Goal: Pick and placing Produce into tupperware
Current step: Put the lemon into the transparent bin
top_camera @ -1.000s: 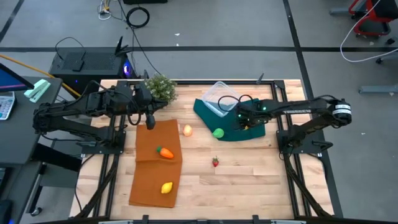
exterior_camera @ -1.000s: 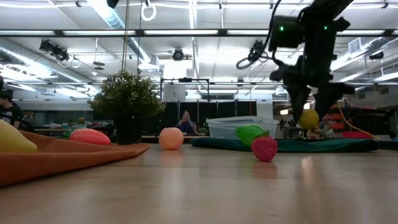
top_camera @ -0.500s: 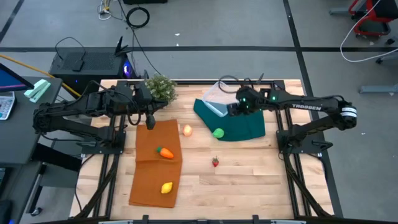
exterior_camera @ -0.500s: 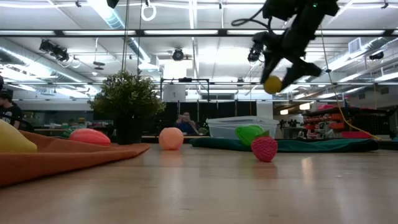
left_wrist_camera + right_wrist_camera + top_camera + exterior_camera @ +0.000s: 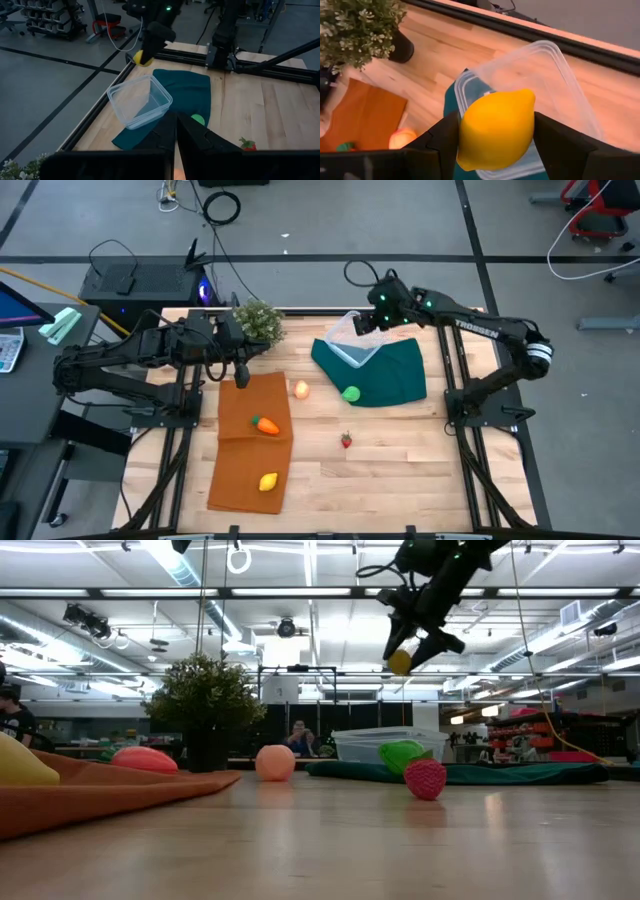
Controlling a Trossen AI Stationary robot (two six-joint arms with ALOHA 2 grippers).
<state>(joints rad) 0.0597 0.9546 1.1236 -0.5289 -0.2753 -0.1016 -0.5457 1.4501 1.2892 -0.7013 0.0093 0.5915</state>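
The right claw (image 5: 366,323), clamped on a yellow lemon (image 5: 400,661), has risen and swung from over the green cloth (image 5: 385,375) to above the clear tupperware (image 5: 352,338); the left claw (image 5: 241,376) is pinched shut.

The table (image 5: 400,480) is showing pale, smooth wood planking with a light sheen, framed by matt black metal rails (image 5: 470,450), and is carrying a matt orange cloth (image 5: 250,445) on the left and a matt dark green cloth (image 5: 395,380) on the right. The tupperware (image 5: 560,75) is presenting as thin clear plastic, slightly cloudy and smooth. The lemon (image 5: 495,127) is looking like smooth yellow plastic with a soft gloss, and the strawberry (image 5: 425,778) is showing a rough, pimpled red surface.
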